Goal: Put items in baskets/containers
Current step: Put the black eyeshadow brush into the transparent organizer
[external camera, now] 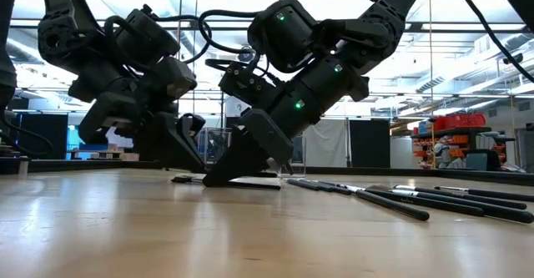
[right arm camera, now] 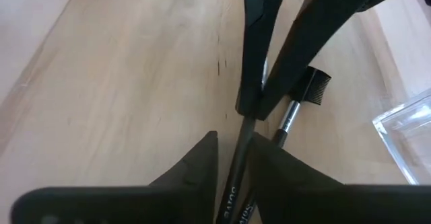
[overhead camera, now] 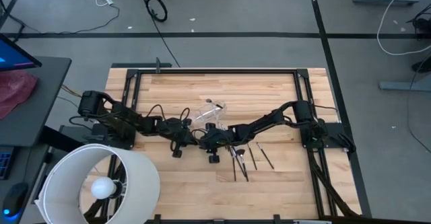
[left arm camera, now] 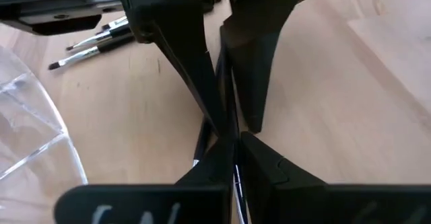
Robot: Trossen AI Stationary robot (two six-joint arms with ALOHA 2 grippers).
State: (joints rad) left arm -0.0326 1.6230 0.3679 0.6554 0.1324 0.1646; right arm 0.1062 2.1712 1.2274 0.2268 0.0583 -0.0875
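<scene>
Both grippers meet at the table's middle over one slim dark brush (right arm camera: 232, 183). It lies on the wood (external camera: 250, 184). My left gripper (overhead camera: 193, 135) and my right gripper (overhead camera: 202, 138) face each other tip to tip, each shut on that brush. A second brush with a comb head (right arm camera: 316, 86) and a silver ferrule lies right beside them. Several more brushes (overhead camera: 246, 158) lie loose on the table toward the near right. The clear cup (overhead camera: 213, 111) stands just beyond the grippers, toward the far edge, and shows in the left wrist view (left arm camera: 27, 136). My left gripper pinches the brush's thin handle (left arm camera: 234, 177) between its two fingers. They slant down from the table's left with their tips at the table (external camera: 196, 171). The brush lies on the wood. My right gripper pinches the same brush's dark printed handle (right arm camera: 236, 158) between its two fingers. They slant down from the table's right, opposite the left fingers (right arm camera: 252, 62). Its tips are at the table top (external camera: 219, 178).
A big white lampshade (overhead camera: 101, 183) with a bulb inside stands over the table's near left corner. A black frame (overhead camera: 215, 69) runs along the table's edges. Bare wood lies toward the far edge and toward the near edge in front of the grippers.
</scene>
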